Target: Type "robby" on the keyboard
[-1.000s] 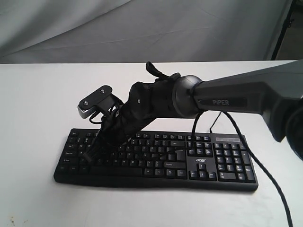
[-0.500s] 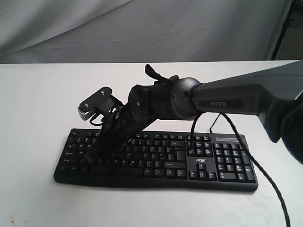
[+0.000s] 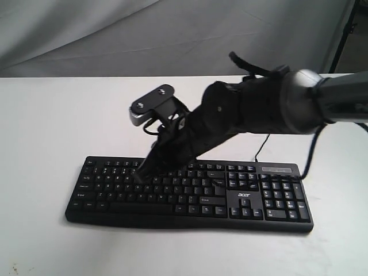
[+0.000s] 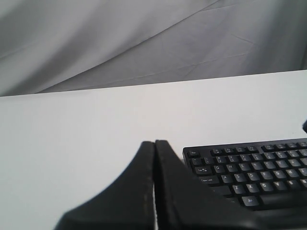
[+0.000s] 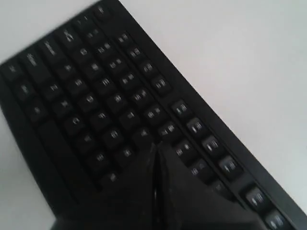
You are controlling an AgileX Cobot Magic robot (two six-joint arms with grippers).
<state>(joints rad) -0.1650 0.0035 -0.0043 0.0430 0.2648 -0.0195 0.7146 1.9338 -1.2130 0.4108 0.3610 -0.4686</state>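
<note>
The black keyboard with white legends and an "acer" logo lies across the white table; its left end shows in the left wrist view, its letter rows in the right wrist view. My right gripper is shut, tip raised above the upper letter rows, left of the keyboard's middle. Seen from the right wrist, the gripper has its jaws pressed together over the keys. My left gripper is shut and empty, hovering above bare table left of the keyboard; the exterior view leaves it out.
A thin black cable runs from the keyboard's back edge under the right arm. The white table extends around the keyboard. A grey cloth backdrop hangs behind.
The right arm has swung to the right along the keyboard, carrying its shut gripper tip from the left-hand keys toward the middle of the letter rows.
</note>
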